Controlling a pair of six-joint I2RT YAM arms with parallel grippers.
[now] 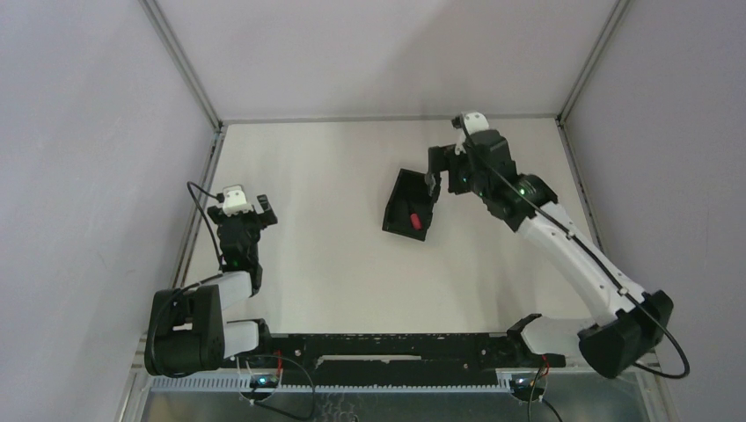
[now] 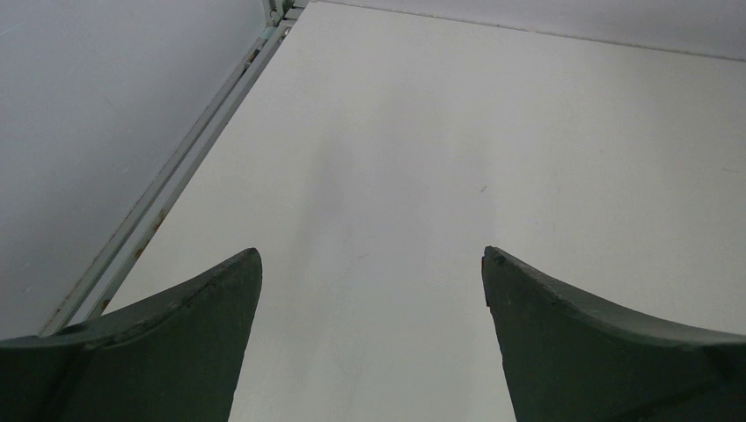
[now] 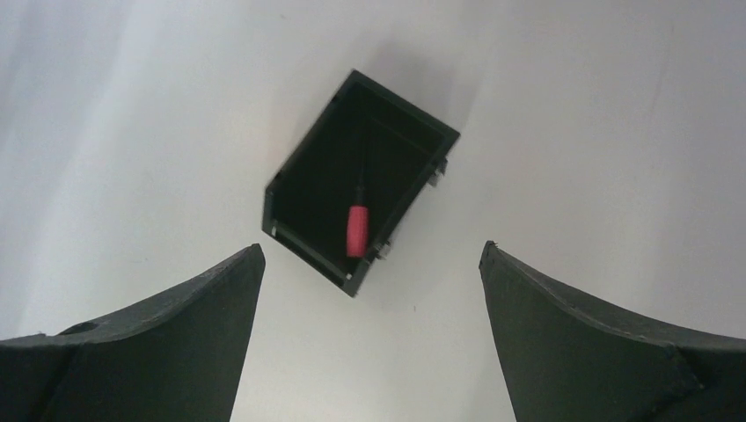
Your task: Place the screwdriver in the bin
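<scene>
One screwdriver [image 3: 356,230]: lies inside the bin [image 3: 405,104], its red handle toward the bin's near end; the shaft is hard to see against the black.
Handling: likely light, stiff and smooth; the handle is the best hold.
Right claw [image 3: 371,249]: wide, empty, above the bin and clear of it.
Left claw [image 2: 370,255]: wide, empty, well apart from the bin.
</scene>
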